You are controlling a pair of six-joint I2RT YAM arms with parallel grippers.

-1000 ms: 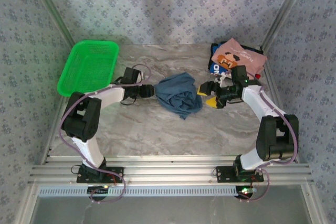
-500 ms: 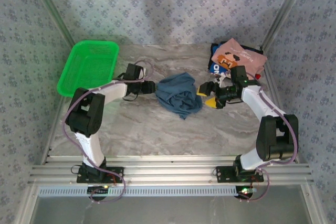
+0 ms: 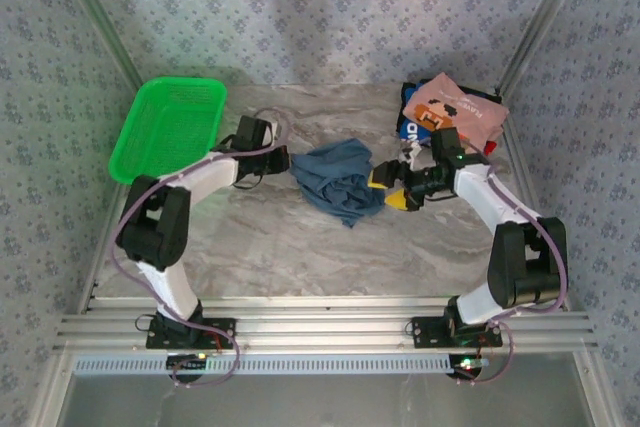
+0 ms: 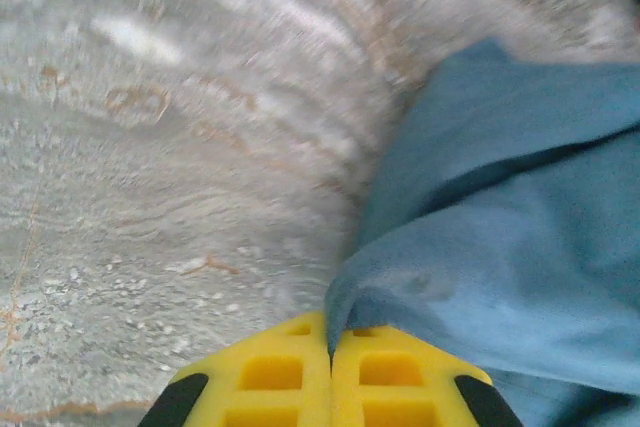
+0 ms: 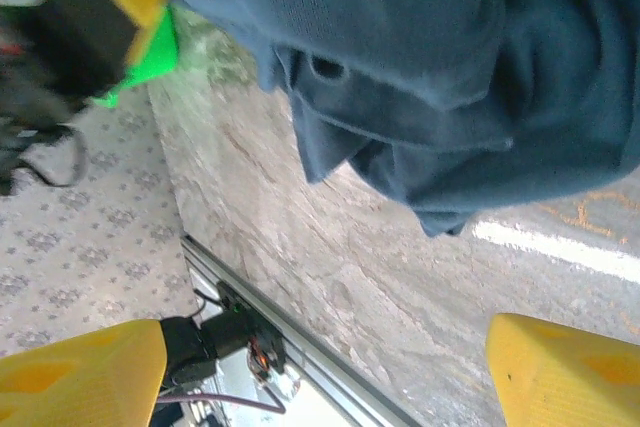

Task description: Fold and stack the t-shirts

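Left gripper pinches teal shirt edge; right gripper gapes beside it. Likely step: spreading shirt flat on counter. Next: right gripper should grasp opposite edge.

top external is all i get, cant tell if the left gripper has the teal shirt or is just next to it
Observer: The left wrist camera shows the left gripper shut, with a fold at the edge of the teal shirt pinched between its yellow fingers.
Operator: ok and the right one, open or shut
Observer: The right wrist camera shows the right gripper wide open. Nothing sits between its yellow pads, and the bunched shirt lies ahead of them.
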